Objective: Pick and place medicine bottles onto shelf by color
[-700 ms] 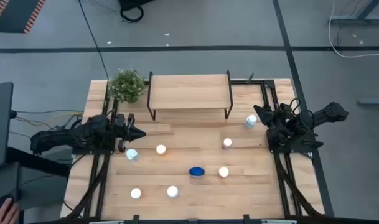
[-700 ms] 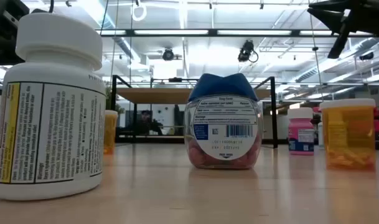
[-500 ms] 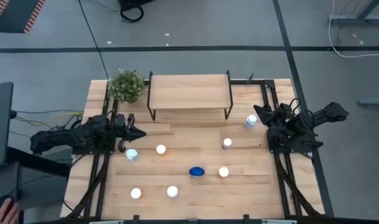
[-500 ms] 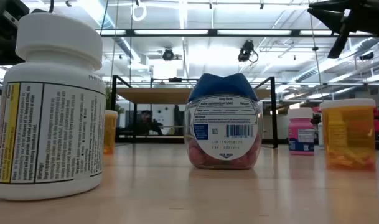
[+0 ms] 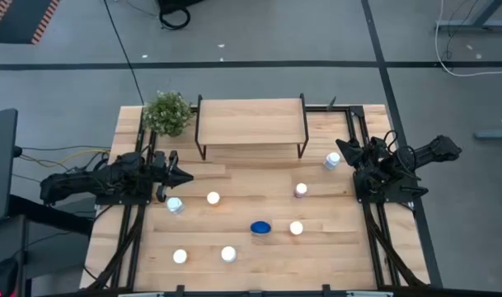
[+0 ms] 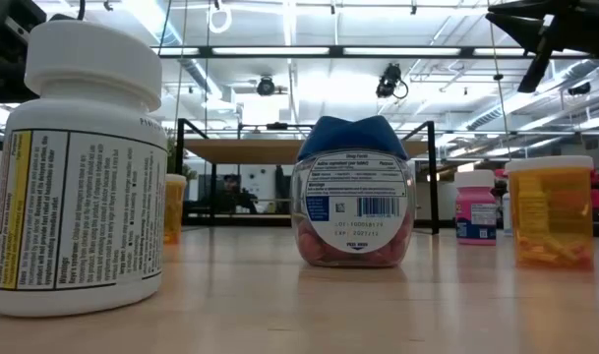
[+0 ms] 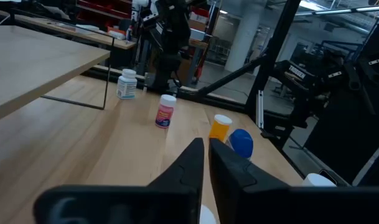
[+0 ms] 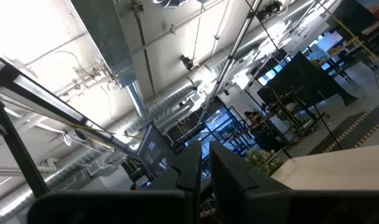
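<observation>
The left gripper (image 5: 187, 176) sits at the table's left edge, fingers pressed together, holding nothing. The right gripper (image 5: 347, 148) sits at the right edge, likewise closed and empty, just beside a pale bottle (image 5: 332, 161). The other bottles (image 5: 260, 227) stand scattered on the table in front of the shelf (image 5: 251, 120).

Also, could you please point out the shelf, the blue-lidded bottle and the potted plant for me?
shelf (image 5: 251, 120): high view, middle of its wooden top board.
blue-lidded bottle (image 6: 354, 202): low view, on its front label.
potted plant (image 5: 167, 112): high view, centre of its green foliage.
</observation>
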`<state>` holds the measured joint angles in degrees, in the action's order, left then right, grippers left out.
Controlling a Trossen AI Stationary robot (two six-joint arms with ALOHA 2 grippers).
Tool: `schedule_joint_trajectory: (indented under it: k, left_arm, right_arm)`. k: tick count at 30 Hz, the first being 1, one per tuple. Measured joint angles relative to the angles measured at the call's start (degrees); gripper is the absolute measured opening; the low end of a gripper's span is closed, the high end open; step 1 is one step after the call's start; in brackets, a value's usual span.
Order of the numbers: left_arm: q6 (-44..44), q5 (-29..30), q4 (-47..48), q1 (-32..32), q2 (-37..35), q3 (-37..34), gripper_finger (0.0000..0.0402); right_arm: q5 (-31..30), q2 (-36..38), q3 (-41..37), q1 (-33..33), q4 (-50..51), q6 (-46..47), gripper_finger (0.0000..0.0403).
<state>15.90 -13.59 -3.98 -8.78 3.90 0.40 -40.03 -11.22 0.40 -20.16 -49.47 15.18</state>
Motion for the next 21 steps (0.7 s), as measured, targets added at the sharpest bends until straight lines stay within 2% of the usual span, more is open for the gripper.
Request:
schedule_joint_trajectory:
  k: [12,21]
  left_arm:
    - [0.0,0.0,0.0,0.0,0.0,0.0,0.0028]
    - [0.0,0.0,0.0,0.0,0.0,0.0,0.0039]
  right_arm:
    - [0.0,0.0,0.0,0.0,0.0,0.0,0.0039]
    - [0.0,0.0,0.0,0.0,0.0,0.0,0.0039]
